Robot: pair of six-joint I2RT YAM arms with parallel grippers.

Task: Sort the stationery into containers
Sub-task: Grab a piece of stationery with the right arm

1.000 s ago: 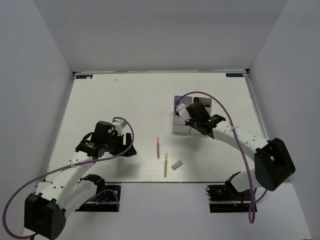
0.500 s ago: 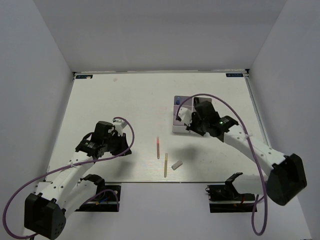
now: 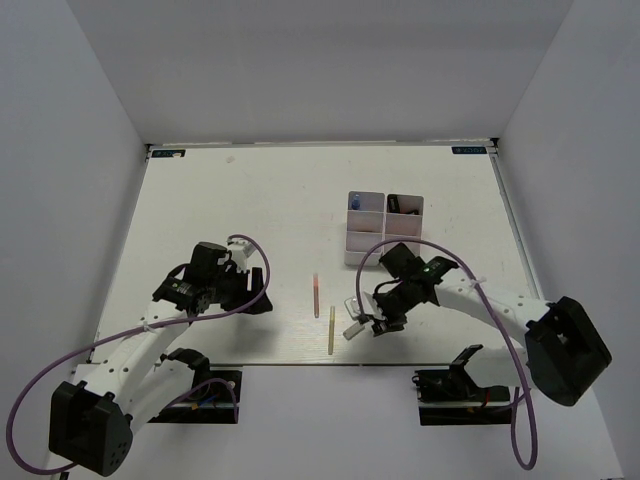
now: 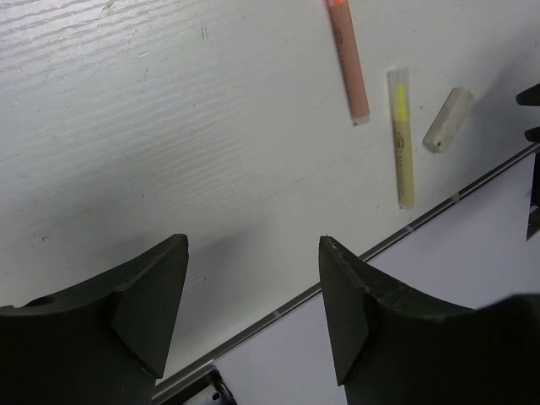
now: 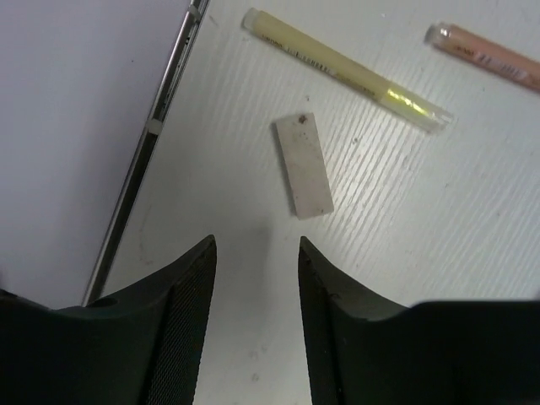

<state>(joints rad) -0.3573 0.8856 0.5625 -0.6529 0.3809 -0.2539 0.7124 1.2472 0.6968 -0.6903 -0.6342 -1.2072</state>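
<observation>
A tan eraser (image 3: 351,331) lies near the table's front edge, with a thin yellow stick (image 3: 331,331) and a pink stick (image 3: 316,297) to its left. My right gripper (image 3: 367,318) is open and empty, low over the table just right of the eraser. In the right wrist view the eraser (image 5: 303,166) lies just ahead of the open gripper (image 5: 257,253), with the yellow stick (image 5: 346,70) and pink stick (image 5: 489,55) beyond. My left gripper (image 3: 255,293) is open and empty, left of the sticks. The white bins (image 3: 366,247) stand behind; a blue-capped item (image 3: 355,203) and a dark item (image 3: 404,205) sit in the back row.
The table's front edge (image 5: 152,126) with its metal strip runs close beside the eraser. The left wrist view shows the pink stick (image 4: 348,59), yellow stick (image 4: 401,135) and eraser (image 4: 447,119) ahead of the left gripper (image 4: 253,253), near the front edge (image 4: 354,261).
My right arm has swung from over the bins toward the front of the table and now hovers by the eraser. The left arm has not moved.
</observation>
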